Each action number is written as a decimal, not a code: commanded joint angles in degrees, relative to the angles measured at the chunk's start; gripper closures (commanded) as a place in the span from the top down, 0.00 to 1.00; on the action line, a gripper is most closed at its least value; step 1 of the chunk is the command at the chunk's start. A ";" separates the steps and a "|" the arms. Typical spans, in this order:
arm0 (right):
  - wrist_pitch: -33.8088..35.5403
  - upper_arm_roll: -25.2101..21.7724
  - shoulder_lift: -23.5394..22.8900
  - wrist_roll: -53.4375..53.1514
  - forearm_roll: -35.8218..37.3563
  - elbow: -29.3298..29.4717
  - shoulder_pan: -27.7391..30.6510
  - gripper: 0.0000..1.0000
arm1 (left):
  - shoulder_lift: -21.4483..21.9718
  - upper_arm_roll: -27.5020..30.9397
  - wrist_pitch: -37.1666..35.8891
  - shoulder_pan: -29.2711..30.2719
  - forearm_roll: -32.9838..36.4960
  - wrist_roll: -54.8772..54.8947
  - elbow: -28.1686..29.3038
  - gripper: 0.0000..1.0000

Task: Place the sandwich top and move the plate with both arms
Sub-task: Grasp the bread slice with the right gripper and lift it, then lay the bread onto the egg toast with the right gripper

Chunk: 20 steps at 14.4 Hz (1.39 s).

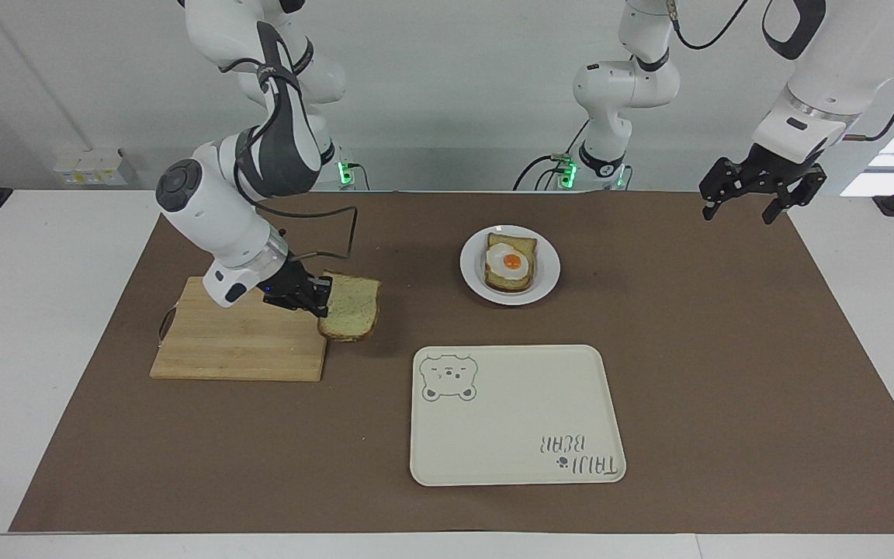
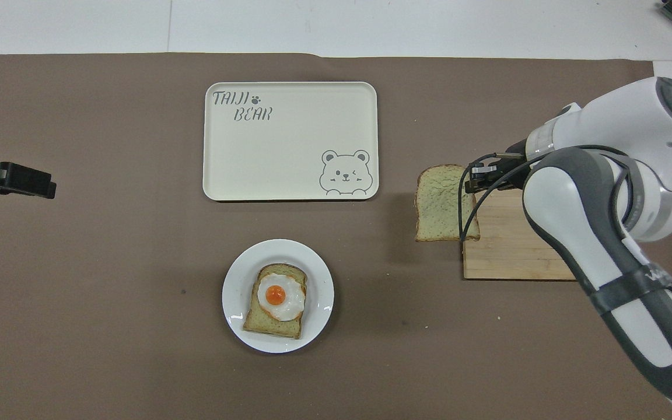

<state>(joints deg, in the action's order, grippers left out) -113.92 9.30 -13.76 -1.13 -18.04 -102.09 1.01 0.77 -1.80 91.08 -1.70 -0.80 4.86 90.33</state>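
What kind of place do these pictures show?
Probably a robotics lab set up as a kitchen: two arms fixed at a table covered with a brown mat, plus a cutting board and a fried-egg toast.

I see the wooden cutting board (image 2: 511, 245) half hidden under the right arm, the black left gripper (image 2: 12, 178) cut off at the overhead view's edge

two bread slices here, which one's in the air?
The plain slice, clamped at its edge by the right hand past the cutting board's edge. The other, egg-topped slice lies on the plate.
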 commanded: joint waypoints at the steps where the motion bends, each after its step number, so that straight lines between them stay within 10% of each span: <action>1: 0.45 4.40 0.49 -2.20 -1.56 -0.22 0.66 0.00 | 0.81 -0.40 -0.38 0.55 -0.61 -0.38 0.72 1.00; 14: -7.44 10.13 1.81 -17.50 -6.48 -4.61 -16.11 0.00 | 2.92 -1.01 0.23 0.20 -2.10 -0.03 5.98 1.00; 20: -14.74 10.21 -2.40 -28.22 -6.57 -5.67 -19.64 0.00 | 3.97 -0.48 3.40 5.38 -16.76 9.01 13.98 1.00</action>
<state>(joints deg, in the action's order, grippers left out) -125.96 19.58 -14.31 -27.02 -23.27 -107.45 -17.97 1.74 -2.12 92.12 1.50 -13.44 9.91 98.85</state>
